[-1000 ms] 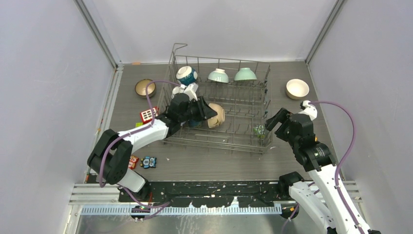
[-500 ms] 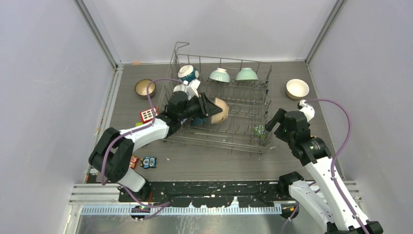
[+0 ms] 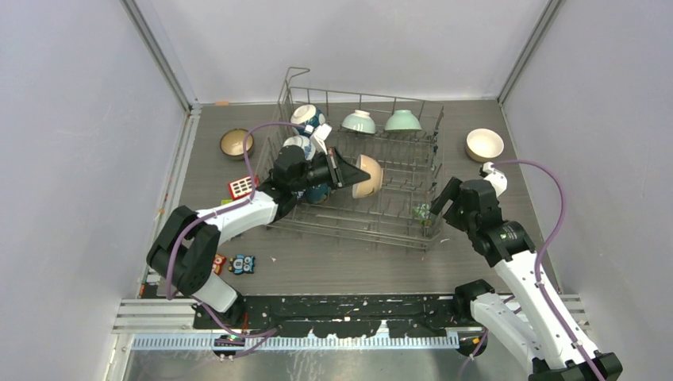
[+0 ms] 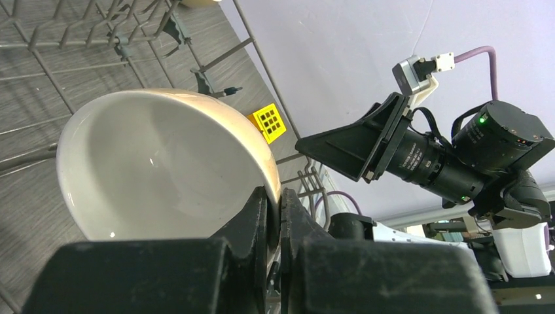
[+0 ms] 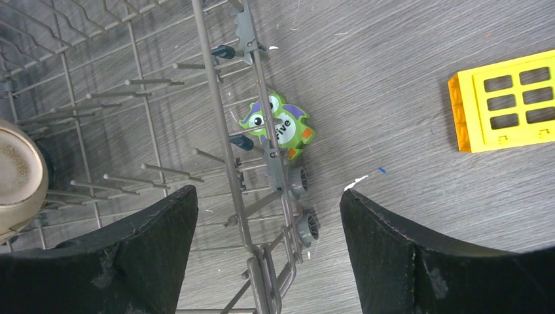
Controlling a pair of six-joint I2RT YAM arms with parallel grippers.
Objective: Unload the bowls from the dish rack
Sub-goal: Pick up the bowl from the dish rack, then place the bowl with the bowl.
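Note:
The grey wire dish rack (image 3: pixel 349 232) stands mid-table. My left gripper (image 3: pixel 343 171) is shut on the rim of a beige bowl (image 3: pixel 367 176) and holds it on its side above the rack's tines; in the left wrist view the fingertips (image 4: pixel 273 196) pinch the bowl's rim (image 4: pixel 163 157). A blue-and-white bowl (image 3: pixel 305 116) and two pale mint bowls (image 3: pixel 359 121) (image 3: pixel 401 121) sit along the rack's back row. My right gripper (image 3: pixel 443 205) is open and empty, straddling the rack's right front corner (image 5: pixel 226 150).
A brown bowl (image 3: pixel 236 144) sits on the table left of the rack, a cream bowl (image 3: pixel 484 144) at the right. A green owl toy (image 5: pixel 278 127) lies at the rack's right edge, with a yellow block (image 5: pixel 502 101) beside it. A red block (image 3: pixel 240 186) and robot toys (image 3: pixel 242 263) lie near the left arm.
My left gripper has lifted the beige bowl up and to the right, off the rack floor. The right gripper has stayed nearly in place at the rack's corner.

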